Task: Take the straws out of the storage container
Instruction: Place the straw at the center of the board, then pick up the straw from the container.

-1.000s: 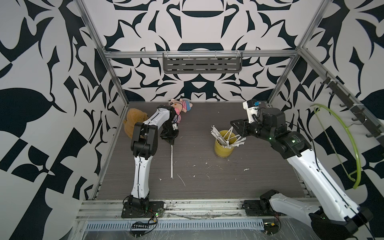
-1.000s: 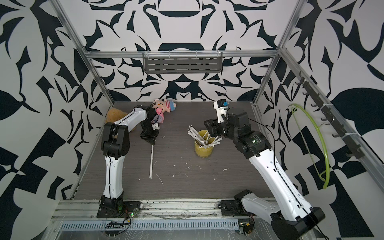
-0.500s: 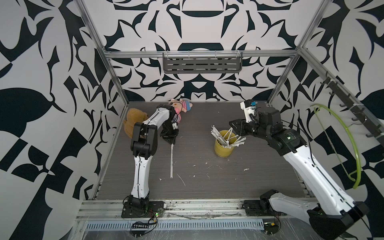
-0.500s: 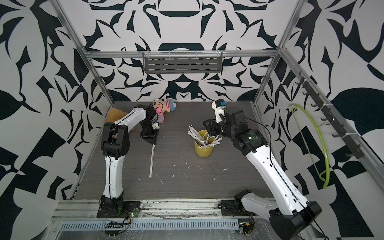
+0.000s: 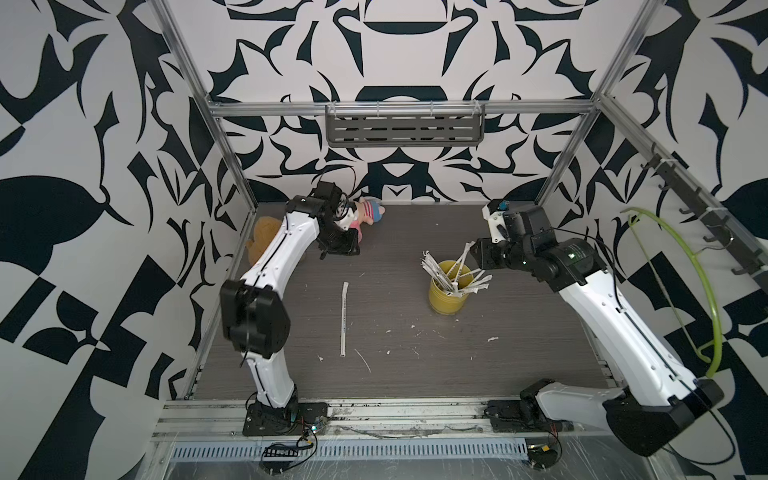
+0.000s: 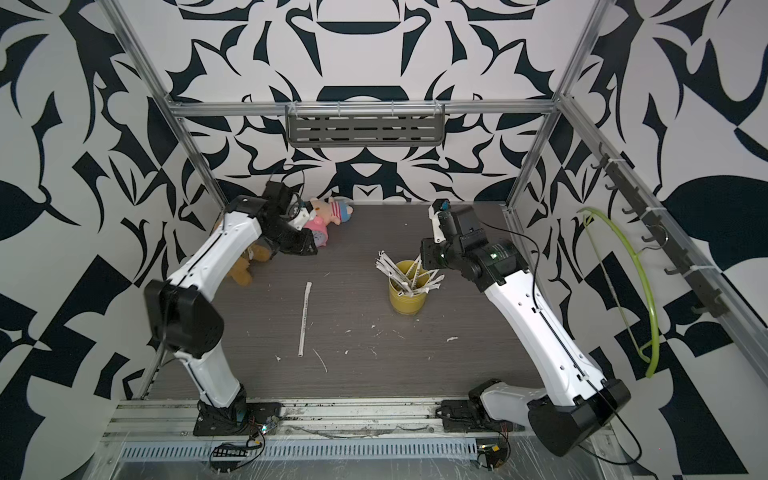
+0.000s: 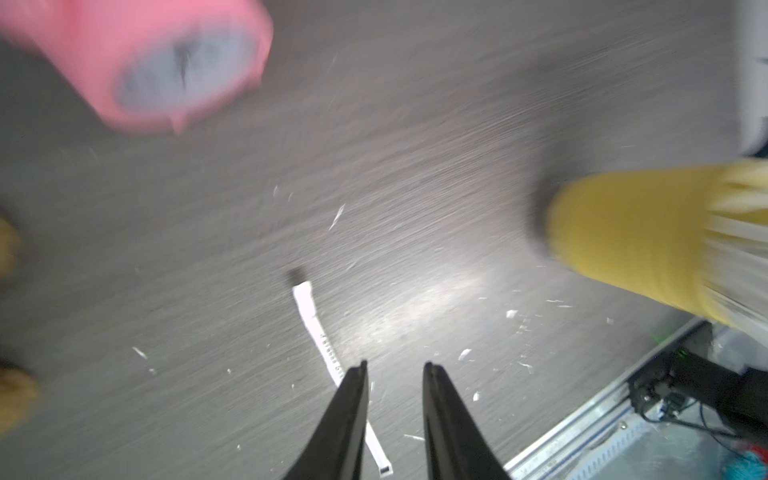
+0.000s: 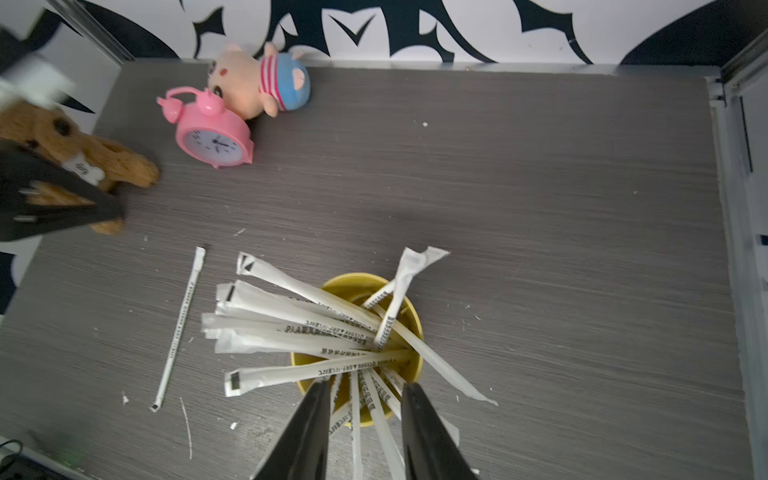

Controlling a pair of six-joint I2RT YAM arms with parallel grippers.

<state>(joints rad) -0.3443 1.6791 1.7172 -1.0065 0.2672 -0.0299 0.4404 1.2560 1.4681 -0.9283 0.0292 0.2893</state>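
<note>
The yellow storage container (image 5: 446,299) (image 6: 405,301) stands upright right of the table's middle, with several white-wrapped straws (image 5: 451,274) (image 8: 299,324) fanning out of its mouth. One straw (image 5: 343,318) (image 7: 318,332) lies flat on the table to its left. My left gripper (image 5: 340,249) (image 7: 395,365) hangs open and empty above the far end of that straw. My right gripper (image 5: 478,255) (image 8: 363,384) is open at the container's right rim (image 8: 353,278). A few straws lie beyond its fingers without being pinched.
A pink alarm clock (image 8: 212,133), a pig plush (image 8: 257,83) and a brown plush (image 8: 83,149) sit at the back left, close to my left gripper. Small white scraps (image 5: 492,338) litter the table in front of the container. A green hanger (image 5: 681,266) hangs on the right wall.
My left gripper has opened and drawn up and back from the loose straw, which now lies free on the table. My right gripper has shifted slightly toward the container.
</note>
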